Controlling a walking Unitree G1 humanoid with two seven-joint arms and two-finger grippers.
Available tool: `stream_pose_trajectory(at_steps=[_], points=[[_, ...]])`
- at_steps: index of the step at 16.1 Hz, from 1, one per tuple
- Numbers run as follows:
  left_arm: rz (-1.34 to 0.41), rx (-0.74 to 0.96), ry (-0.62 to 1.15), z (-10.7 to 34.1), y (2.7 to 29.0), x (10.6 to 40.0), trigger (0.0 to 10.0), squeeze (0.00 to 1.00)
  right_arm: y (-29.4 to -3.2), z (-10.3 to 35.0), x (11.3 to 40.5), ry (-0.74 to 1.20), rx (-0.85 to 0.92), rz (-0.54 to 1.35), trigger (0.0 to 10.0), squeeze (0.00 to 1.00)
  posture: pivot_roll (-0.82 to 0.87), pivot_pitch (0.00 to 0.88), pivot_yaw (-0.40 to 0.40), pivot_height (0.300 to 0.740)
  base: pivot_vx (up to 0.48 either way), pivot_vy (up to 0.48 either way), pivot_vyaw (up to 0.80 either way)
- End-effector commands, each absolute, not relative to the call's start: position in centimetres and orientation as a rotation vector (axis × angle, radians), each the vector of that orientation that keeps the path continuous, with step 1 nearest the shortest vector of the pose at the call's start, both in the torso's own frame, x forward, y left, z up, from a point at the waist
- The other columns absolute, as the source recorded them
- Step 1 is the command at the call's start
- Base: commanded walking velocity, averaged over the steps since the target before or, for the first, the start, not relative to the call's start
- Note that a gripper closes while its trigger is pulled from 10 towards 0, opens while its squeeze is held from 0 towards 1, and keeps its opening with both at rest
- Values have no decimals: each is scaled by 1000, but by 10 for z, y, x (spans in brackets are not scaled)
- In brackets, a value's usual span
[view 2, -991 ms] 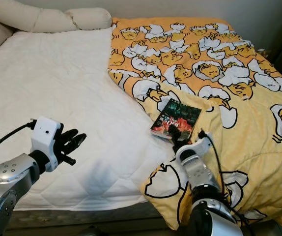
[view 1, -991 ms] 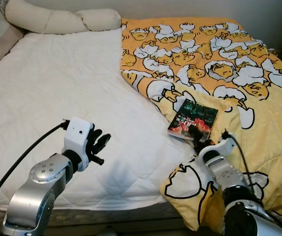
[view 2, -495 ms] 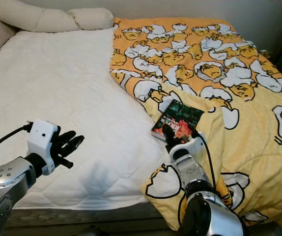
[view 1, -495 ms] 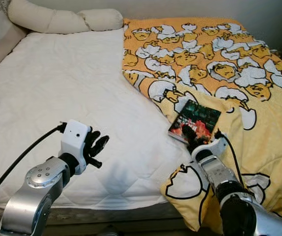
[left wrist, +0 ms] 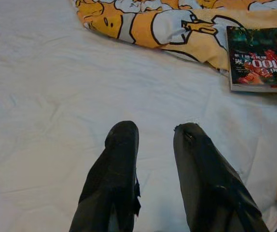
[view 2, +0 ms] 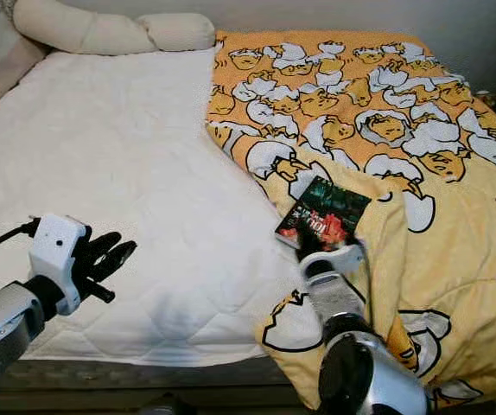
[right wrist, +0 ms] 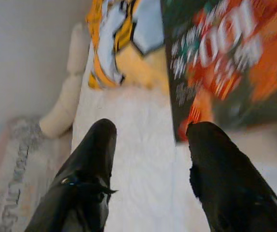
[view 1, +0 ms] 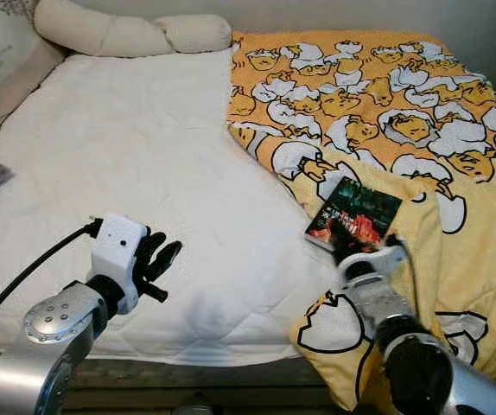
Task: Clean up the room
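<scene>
book on yellow blanket, right hand spread wide just beside it, empty

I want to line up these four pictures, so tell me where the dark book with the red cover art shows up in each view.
Left eye view: book right of centre, on the yellow blanket's edge.
Right eye view: book right of centre, same spot.
Left wrist view: upper right corner.
Right wrist view: blurred, upper right, past the open fingers.
Shared landmark: the yellow blanket beside the white mattress.
</scene>
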State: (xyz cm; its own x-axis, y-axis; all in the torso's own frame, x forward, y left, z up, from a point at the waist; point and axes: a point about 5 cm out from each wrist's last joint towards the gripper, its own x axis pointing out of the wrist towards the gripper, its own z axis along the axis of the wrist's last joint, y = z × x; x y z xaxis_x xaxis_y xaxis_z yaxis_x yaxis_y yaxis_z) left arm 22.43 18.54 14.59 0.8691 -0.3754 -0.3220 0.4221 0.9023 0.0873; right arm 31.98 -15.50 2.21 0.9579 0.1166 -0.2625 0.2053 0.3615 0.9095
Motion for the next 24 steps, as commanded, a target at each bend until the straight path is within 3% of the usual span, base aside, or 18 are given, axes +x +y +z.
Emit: stream_pose_trajectory(at_steps=[1, 2, 3, 7, 16, 17, 24], points=[[-434, 161, 303, 148, 184, 222, 10000, 0, -152, 19, 317, 318, 1182, -47, 10000, 0, 284, 0, 47, 740, 0, 0, 0], [-435, 160, 303, 149, 184, 222, 10000, 0, -151, 16, 315, 335, 1162, -40, 10000, 659, 281, 0, 46, 740, 0, 0, 0], [-438, 159, 304, 148, 183, 222, 10000, 0, -150, 11, 310, 372, 1136, -33, 10000, 1000, 275, 0, 46, 740, 0, 0, 0], [-467, 164, 312, 147, 179, 222, 10000, 0, -157, -1, 299, 435, 1060, -108, 10000, 1000, 265, 0, 52, 740, 0, 0, 0], [-485, 187, 321, 150, 181, 219, 10000, 0, -179, 12, 313, 317, 1220, -303, 10000, 1000, 294, 0, 66, 740, 0, 0, 0], [-493, 192, 323, 151, 181, 217, 10000, 0, -181, 13, 314, 311, 1237, -323, 10000, 0, 303, 0, 68, 740, 0, 0, 0], [-527, 198, 347, 153, 178, 206, 10000, 0, -181, 14, 316, 307, 1283, -361, 10000, 0, 328, 0, 62, 740, 0, 0, 0]])
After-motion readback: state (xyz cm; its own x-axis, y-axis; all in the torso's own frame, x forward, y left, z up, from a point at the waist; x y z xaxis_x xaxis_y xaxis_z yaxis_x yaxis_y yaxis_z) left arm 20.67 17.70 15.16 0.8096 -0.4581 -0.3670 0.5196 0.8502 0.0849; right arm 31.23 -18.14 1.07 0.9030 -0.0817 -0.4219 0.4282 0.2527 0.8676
